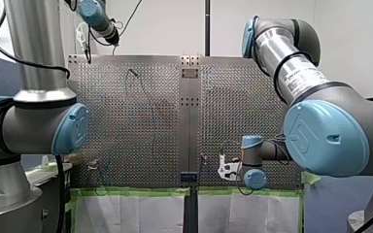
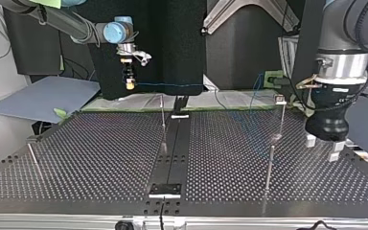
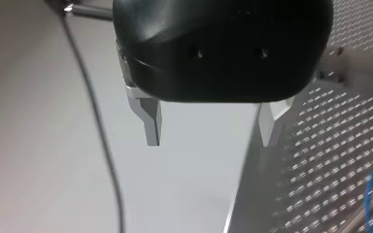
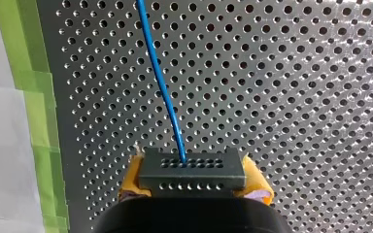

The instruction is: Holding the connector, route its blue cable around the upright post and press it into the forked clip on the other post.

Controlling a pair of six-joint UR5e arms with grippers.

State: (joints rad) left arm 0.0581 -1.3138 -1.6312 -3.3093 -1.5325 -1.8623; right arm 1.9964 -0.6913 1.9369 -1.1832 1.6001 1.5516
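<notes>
The black connector point(image 4: 192, 169) is squeezed tight between the yellow pads point(image 4: 256, 187) of my right gripper point(image 4: 193, 182). It is held up high over the far edge of the table point(image 4: 296, 97) in the top view. The blue cable point(image 4: 160, 82) is seen running straight out of it, over the holes. My left gripper point(image 3: 209, 128) is held with its metal fingers point(image 3: 151, 121) wide apart (nothing is between them).
</notes>
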